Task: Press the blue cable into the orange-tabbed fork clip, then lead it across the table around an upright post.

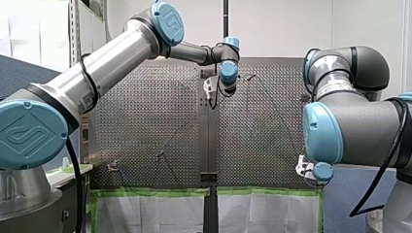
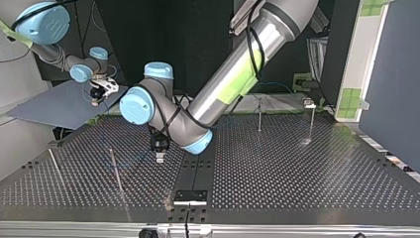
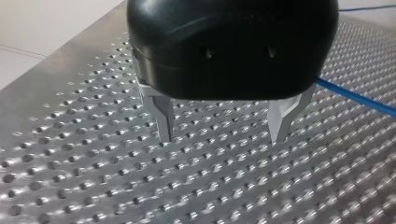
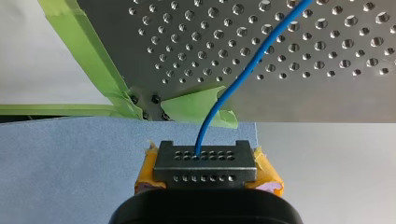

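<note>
Right wrist view: blue cable [image 4: 241, 80] (thin, round) crosses dimpled table [image 4: 327, 98].

Front camera behind, high; top camera opposite, low; both share table [image 1: 145, 111].

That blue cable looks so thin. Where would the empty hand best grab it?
Probably the straight stretch of blue cable just beside my left gripper, coming down from above with the open fingers astride it. It runs low over the table there, and my right gripper holds another part.
</note>
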You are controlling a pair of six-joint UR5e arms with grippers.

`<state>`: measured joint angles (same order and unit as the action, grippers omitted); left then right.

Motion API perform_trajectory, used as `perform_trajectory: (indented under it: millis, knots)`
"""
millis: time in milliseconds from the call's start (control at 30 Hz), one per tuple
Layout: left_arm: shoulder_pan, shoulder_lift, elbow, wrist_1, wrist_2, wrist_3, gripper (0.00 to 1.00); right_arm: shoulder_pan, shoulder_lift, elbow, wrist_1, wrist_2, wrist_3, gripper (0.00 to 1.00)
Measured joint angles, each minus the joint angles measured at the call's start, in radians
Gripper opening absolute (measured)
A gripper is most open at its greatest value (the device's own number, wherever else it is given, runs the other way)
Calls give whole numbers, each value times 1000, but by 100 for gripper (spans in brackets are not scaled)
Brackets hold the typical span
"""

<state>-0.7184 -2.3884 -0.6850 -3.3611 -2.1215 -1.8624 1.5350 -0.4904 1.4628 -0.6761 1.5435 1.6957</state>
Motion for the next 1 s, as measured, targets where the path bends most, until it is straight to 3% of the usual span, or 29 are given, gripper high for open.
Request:
perform_trajectory:
  millis: [200,767,1000]
  knots:
    - [-2,0,0,-62,25,-66,100,2,0,0,1,0,0,0]
    - [1,2,0,-112,98,-227,100,0,0,0,1,-2,0,0]
    - [-5,6,0,-152,105,-290,100,0,0,0,1,-2,0,0]
